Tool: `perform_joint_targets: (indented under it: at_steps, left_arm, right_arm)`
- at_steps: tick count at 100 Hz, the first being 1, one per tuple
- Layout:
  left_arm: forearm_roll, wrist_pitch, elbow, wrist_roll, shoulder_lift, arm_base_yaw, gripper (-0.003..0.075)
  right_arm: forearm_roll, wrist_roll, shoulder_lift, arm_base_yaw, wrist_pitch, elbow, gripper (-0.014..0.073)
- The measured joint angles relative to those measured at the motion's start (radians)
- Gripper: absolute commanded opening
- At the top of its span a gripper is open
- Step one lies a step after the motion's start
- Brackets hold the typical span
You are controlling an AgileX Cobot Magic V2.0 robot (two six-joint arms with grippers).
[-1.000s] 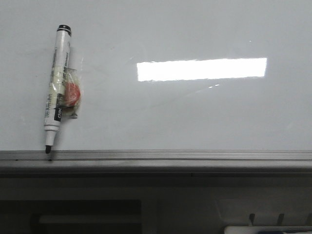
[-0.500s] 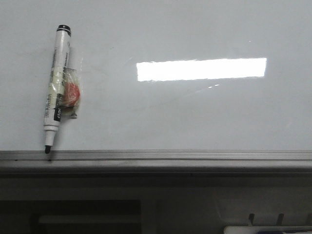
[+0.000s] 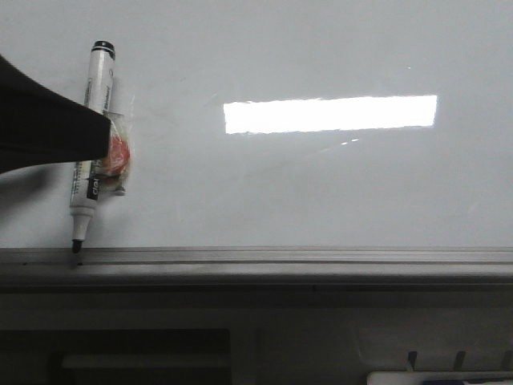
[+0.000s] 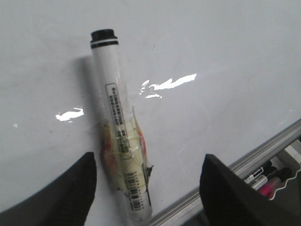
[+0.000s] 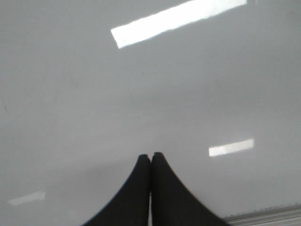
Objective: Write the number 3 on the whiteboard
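The whiteboard (image 3: 321,192) is glossy pale grey, with a grey rail (image 3: 280,257) along its near edge. A white marker (image 3: 84,196) with a black cap lies at its left, tip against the rail. A red-orange lump (image 3: 120,152) is taped to its barrel. My left gripper (image 3: 100,132) reaches in from the left over the marker. In the left wrist view it (image 4: 149,160) is open, with the marker (image 4: 115,117) between the fingers and untouched. My right gripper (image 5: 151,155) is shut over bare board. The number 3 is out of view.
A bright rectangular light reflection (image 3: 330,113) lies on the board's middle. Beyond the rail, spare markers (image 4: 268,174) sit in a tray. A white object (image 3: 433,377) shows at the bottom right of the front view.
My left gripper has come into the front view from the left and now covers the marker's middle. The marker has stayed put.
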Motion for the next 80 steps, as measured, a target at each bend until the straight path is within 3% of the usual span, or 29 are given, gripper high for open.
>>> perform_joint_targets:
  at_steps: [44, 51, 62, 80]
  left_arm:
    - [-0.089, -0.01, -0.023, 0.0, 0.118, -0.008, 0.0414]
    - [-0.089, -0.018, -0.026, 0.0, 0.132, -0.011, 0.0307]
    - [-0.107, -0.03, -0.026, 0.0, 0.152, -0.011, -0.0026]
    - [-0.109, -0.024, -0.026, -0.002, 0.162, -0.011, -0.002]
  right_arm:
    - [0.0, 0.0, 0.0, 0.0, 0.0, 0.0, -0.0061]
    - [0.0, 0.0, 0.0, 0.0, 0.0, 0.0, -0.0061]
    - [0.0, 0.0, 0.0, 0.0, 0.0, 0.0, -0.0061]
    - [0.0, 0.0, 0.0, 0.0, 0.002, 0.0, -0.0061]
